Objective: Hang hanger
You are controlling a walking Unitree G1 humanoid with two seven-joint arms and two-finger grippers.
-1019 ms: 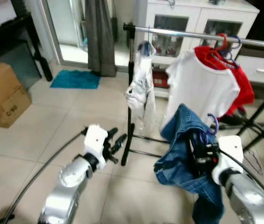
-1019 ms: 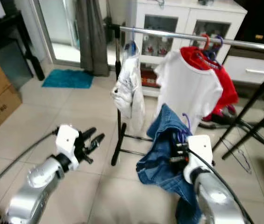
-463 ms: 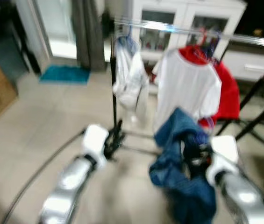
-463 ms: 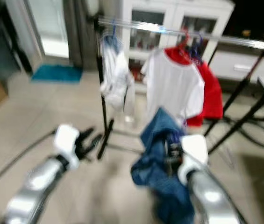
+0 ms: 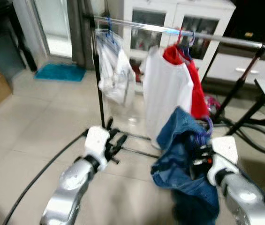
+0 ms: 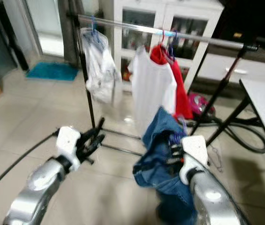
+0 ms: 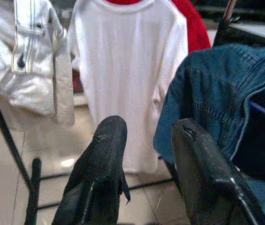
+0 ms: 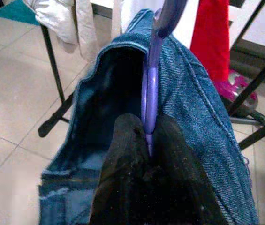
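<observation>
Right wrist view | right claw point(image 8: 147, 140) pinches purple plastic hanger point(image 8: 151, 89), seemingly carrying denim point(image 8: 202, 131) | left claw point(image 7: 144, 140) parted

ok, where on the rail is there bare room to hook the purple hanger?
Bare rail runs between the pale denim garment and the white T-shirt, and again past the red shirt toward the rail's right end. Crowded where the shirts' hooks bunch. Right pincer grips the purple hanger.

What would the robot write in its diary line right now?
right gripper: shut on hanger with jeans | left gripper: open | rail: ahead
</observation>
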